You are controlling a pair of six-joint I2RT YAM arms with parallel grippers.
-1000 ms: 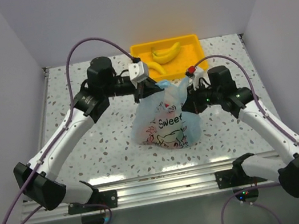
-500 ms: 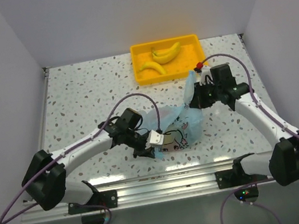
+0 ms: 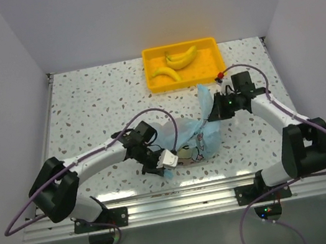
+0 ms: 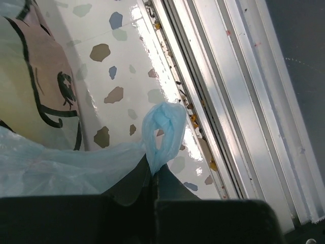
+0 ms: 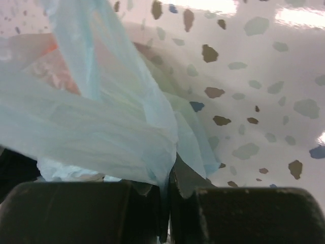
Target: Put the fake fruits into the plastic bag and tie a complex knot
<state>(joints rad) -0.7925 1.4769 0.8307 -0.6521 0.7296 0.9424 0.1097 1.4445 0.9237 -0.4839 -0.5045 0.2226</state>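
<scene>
The light-blue plastic bag lies slumped near the middle of the speckled table, its cartoon print facing up, drawn out between two grippers. The left gripper, at the bag's 7 o'clock beside the near rail, is clamped tight on one handle loop, whose end bulges out past the closed fingertips. The right gripper, at the bag's 1 o'clock, is pinched closed on the other handle, which stands up as a twisted strip. The left arm lies low and folded across the near table, while the right arm runs up the 3 o'clock side and turns inward at the wrist. Two bananas rest in the yellow tray at the table's 12 o'clock.
</scene>
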